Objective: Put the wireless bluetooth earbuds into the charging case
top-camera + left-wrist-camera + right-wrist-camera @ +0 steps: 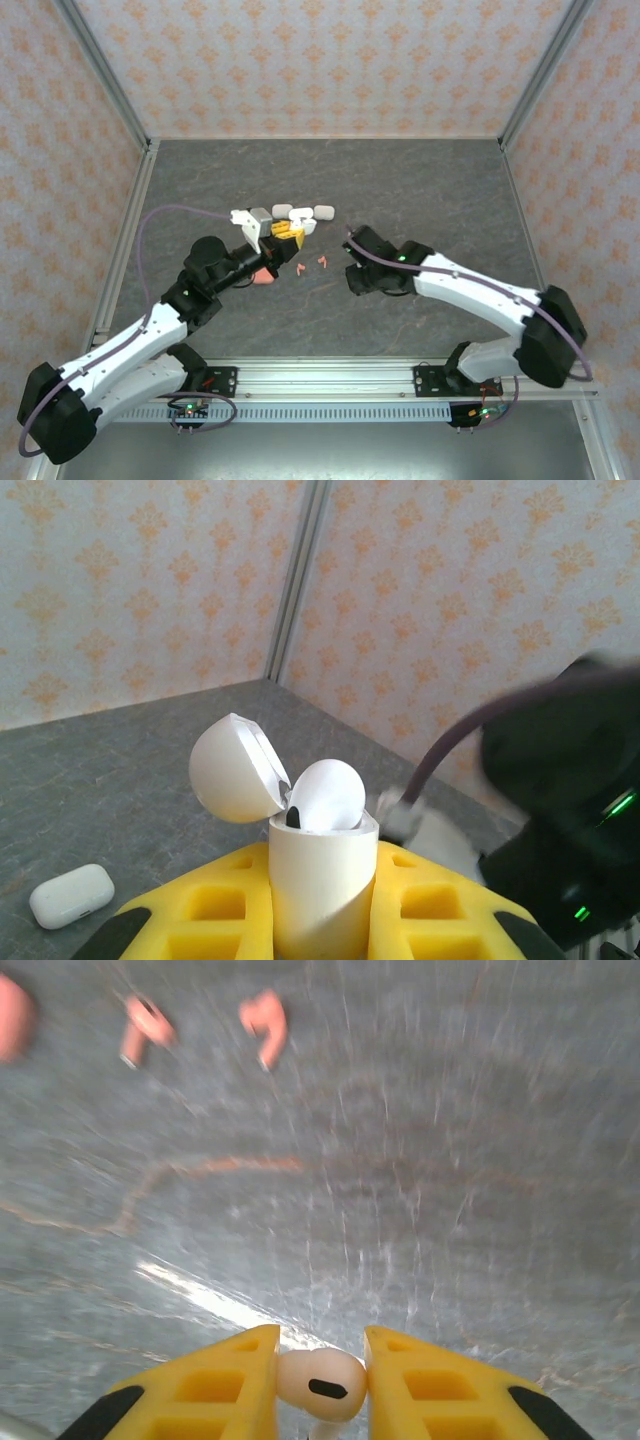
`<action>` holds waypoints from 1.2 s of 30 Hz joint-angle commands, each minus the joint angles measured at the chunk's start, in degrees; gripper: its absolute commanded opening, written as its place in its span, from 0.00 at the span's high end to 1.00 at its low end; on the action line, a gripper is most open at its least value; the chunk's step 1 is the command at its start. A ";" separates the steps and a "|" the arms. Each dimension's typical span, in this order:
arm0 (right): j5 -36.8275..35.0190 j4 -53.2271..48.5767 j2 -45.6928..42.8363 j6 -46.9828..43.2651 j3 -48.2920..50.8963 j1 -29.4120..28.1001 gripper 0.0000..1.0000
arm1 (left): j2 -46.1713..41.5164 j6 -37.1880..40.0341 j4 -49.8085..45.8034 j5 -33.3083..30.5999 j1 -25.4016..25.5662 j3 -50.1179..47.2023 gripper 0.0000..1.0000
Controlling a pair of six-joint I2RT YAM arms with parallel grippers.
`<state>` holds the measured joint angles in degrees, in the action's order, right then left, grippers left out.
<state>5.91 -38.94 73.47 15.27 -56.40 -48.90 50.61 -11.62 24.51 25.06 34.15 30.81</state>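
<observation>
Left end effector [285,230], in the overhead view, sits just above centre, its yellow fingers clamped on an open white charging case [303,231]. Right end effector [352,284] hangs right of centre, aimed down at the grey tabletop [430,190]. The held case lies up and to its left, near, with two pink earbuds [300,268] lying between them. Closed white cases [301,212] line up just behind. The tabletop right of the right arm is bare.

Left wrist view: at bottom centre, the yellow fingers grip the case upright. Its lid [235,770] is hinged back to the upper left. One seated earbud [325,795] shows inside. Whether a second slot is free is hidden. The right arm [565,820] looms dark at the right edge.

Right wrist view: at bottom centre, yellow fingers pinch a white earbud [320,1385], its stem running down out of frame. The pink earbuds lie at upper left.
</observation>
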 commanded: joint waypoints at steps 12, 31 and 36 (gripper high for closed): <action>0.64 12.36 -9.97 -12.31 -19.65 1.00 0.75 | 5.10 -3.97 10.88 4.74 0.37 4.52 1.00; 6.32 18.75 -1.03 -11.14 -22.87 0.74 0.76 | 5.99 -4.55 12.24 5.20 0.39 4.66 1.00; 6.00 15.64 -0.92 -11.30 -22.41 0.65 0.75 | 5.73 -4.12 11.55 4.91 0.41 4.70 1.00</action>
<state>11.81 -21.85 72.55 3.97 -76.90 -47.97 56.69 -15.57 32.93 29.58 34.15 33.71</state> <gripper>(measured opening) 0.247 0.180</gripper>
